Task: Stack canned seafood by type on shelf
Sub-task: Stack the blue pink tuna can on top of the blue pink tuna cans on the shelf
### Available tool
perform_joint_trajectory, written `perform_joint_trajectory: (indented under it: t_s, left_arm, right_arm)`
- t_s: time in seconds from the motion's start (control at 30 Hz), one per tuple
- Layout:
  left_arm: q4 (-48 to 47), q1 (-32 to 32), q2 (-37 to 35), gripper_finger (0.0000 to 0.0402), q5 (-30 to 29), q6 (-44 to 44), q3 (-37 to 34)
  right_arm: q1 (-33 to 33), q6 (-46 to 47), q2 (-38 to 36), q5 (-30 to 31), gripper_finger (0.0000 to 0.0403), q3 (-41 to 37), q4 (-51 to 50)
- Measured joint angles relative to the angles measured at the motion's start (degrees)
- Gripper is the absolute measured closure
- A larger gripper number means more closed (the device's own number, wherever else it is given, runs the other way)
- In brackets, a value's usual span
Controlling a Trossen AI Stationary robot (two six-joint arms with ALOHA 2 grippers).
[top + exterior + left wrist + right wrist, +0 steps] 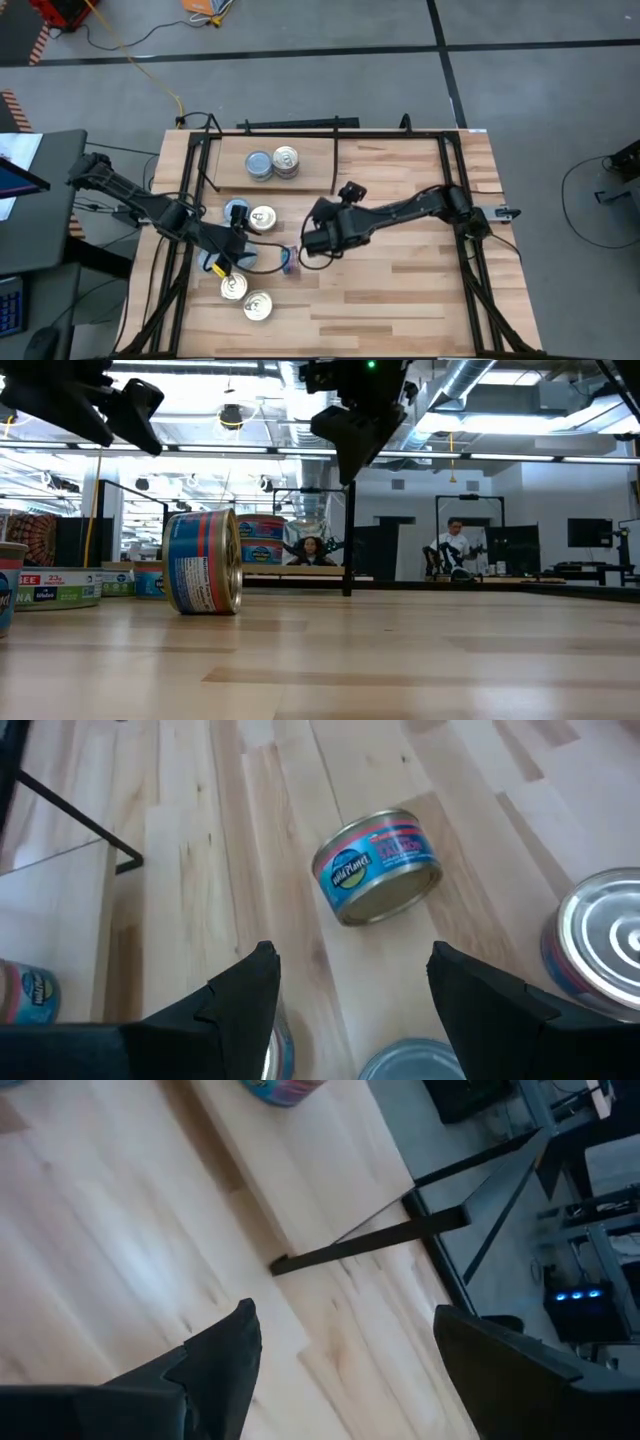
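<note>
A tin lying on its side rests on its rim on the tabletop between my two grippers. On the wooden shelf at the far side stand a blue-grey tin and a gold-topped tin. Upright on the table are three bluish tins and three gold-topped ones. My left gripper hangs open above the table, just left of the tipped tin. My right gripper hangs open just right of it, raised above the wood.
The shelf's thin black frame and divider rod stand along the far edge. Black frame bars run down the table's left and right sides. Bare wood lies toward the near right. People sit in the room beyond the table.
</note>
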Motion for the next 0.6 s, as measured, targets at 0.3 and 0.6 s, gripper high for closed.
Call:
perform_joint_trajectory:
  t_s: [0.3,0.6]
  left_arm:
    - [-0.1,0.0,0.1,0.0159,1.4,1.1,0.0]
    - [0.6,0.4,0.1,0.0159,-0.7,5.2,0.0]
  right_arm:
    - [-4.5,-3.2,-9.0,-4.0,0.0072,-19.1,16.4]
    - [-5.0,-7.4,-23.2,-7.8,0.0072,-39.2,38.7]
